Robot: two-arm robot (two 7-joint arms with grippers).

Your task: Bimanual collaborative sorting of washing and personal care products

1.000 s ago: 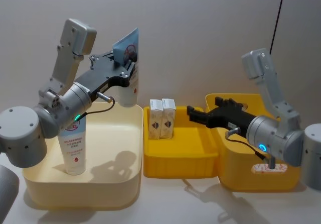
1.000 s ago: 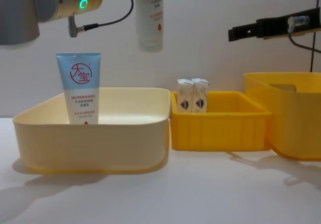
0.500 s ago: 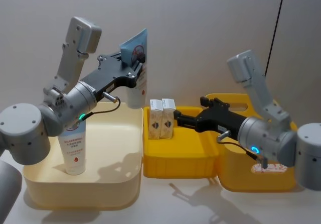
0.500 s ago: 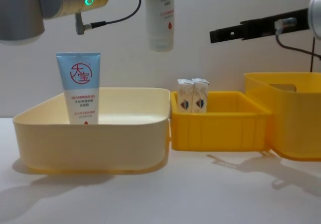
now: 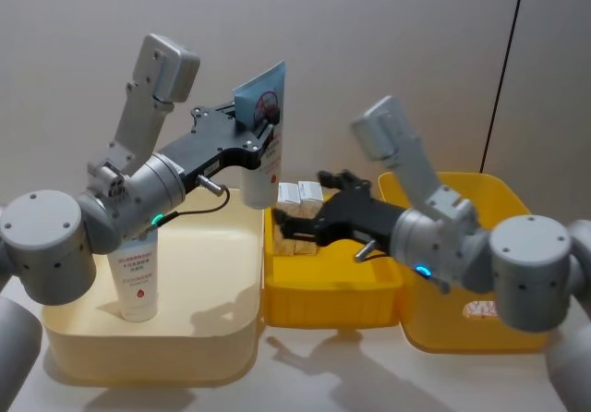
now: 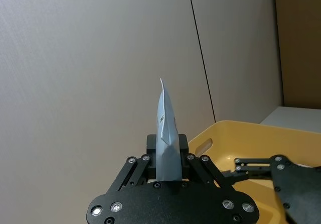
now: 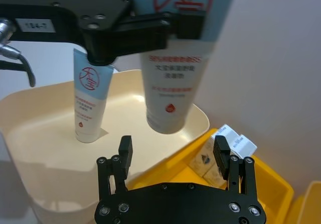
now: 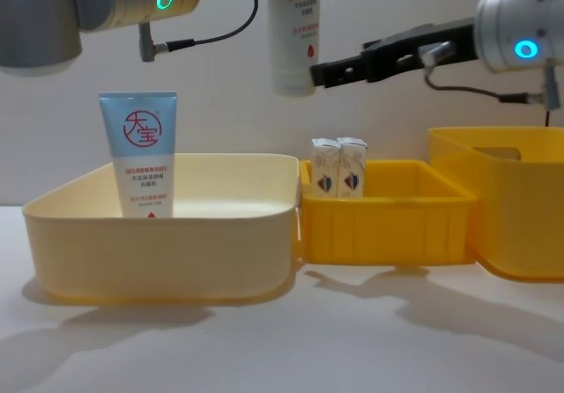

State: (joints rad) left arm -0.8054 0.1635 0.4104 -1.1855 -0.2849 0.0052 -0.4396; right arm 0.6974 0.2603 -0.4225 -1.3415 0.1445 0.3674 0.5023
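Observation:
My left gripper is shut on a tall tube with a pale blue crimped end, held upright in the air over the gap between the cream bin and the shallow yellow bin. The same tube hangs beside my right gripper. That gripper is open, with the tube's lower end just beyond its fingers. A second tube stands in the cream bin. Two small cartons stand in the shallow yellow bin.
A deeper yellow bin sits at the right, touching the shallow one, with a white printed item inside it. The wall stands close behind the bins. White table surface lies in front.
The left gripper has carried the tube rightward. The right arm has swung left from over the deep yellow bin to just beside the tube's lower end.

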